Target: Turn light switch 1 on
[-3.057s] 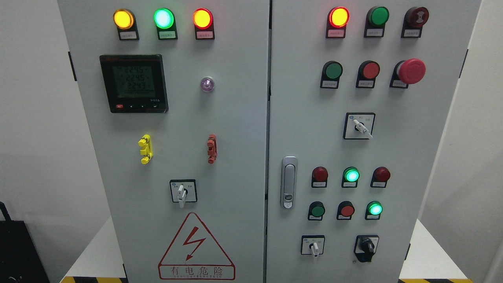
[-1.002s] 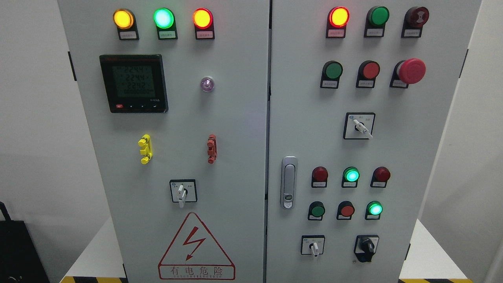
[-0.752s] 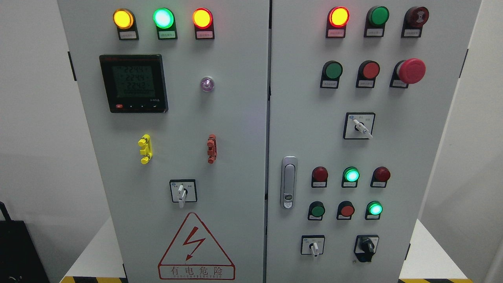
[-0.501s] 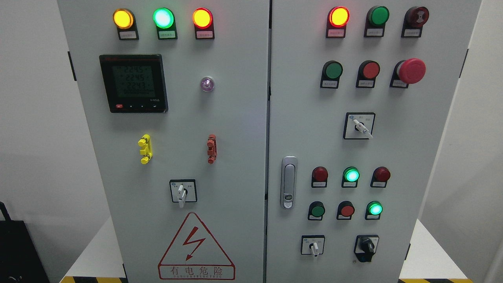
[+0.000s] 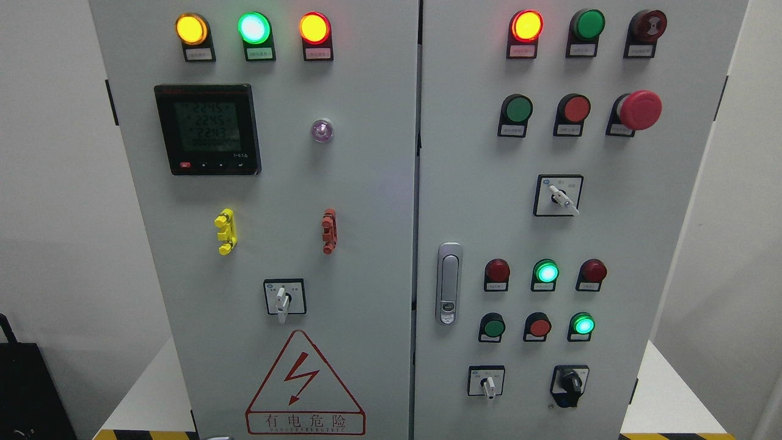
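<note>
Warning triangle sign [image 5: 305, 385] on the cabinet door [image 5: 366, 244] reads "有电危险".

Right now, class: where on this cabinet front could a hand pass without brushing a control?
Bare: between the meter and yellow clip; left of the warning sign; between the door handle and upper selector. Crowded: lower right, around the lit green lamp, and both top rows.
</note>
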Controlling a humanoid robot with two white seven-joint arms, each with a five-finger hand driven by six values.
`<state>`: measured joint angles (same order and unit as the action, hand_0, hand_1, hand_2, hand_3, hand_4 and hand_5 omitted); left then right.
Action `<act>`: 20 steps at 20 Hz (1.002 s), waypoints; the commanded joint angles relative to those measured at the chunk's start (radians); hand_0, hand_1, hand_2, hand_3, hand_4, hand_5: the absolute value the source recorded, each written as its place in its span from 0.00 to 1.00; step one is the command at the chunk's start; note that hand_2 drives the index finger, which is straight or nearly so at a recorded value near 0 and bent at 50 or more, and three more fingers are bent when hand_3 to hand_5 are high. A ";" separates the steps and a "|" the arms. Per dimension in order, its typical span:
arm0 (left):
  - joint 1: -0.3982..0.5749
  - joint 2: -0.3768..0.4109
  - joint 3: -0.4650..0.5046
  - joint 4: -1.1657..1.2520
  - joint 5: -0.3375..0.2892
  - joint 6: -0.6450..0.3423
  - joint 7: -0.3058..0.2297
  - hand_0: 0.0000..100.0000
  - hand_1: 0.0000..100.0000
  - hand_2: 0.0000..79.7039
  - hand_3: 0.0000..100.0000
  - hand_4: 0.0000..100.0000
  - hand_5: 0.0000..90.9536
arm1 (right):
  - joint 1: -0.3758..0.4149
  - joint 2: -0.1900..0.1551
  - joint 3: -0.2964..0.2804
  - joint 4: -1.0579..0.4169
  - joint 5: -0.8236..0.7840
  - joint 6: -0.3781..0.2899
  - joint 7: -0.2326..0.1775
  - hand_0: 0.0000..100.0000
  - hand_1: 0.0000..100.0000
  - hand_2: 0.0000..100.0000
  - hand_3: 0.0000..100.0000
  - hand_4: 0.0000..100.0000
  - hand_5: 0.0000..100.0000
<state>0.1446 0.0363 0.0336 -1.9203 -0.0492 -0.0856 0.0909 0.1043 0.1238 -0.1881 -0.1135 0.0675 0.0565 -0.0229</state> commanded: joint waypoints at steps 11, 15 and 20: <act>-0.157 -0.087 -0.219 -0.095 -0.067 0.244 0.228 0.02 0.33 0.64 0.80 0.88 0.87 | 0.000 0.000 0.001 0.000 0.000 0.000 0.001 0.00 0.00 0.00 0.00 0.00 0.00; -0.171 -0.090 -0.238 -0.095 -0.084 0.268 0.244 0.00 0.38 0.65 0.82 0.89 0.90 | 0.000 -0.001 0.001 0.000 0.000 0.000 0.001 0.00 0.00 0.00 0.00 0.00 0.00; -0.214 -0.105 -0.253 -0.088 -0.120 0.334 0.312 0.00 0.40 0.65 0.83 0.89 0.90 | 0.000 0.000 -0.001 0.000 0.000 0.000 0.001 0.00 0.00 0.00 0.00 0.00 0.00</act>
<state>-0.0210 -0.0312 -0.1532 -1.9987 -0.1411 0.2146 0.3714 0.1043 0.1240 -0.1882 -0.1135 0.0675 0.0564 -0.0223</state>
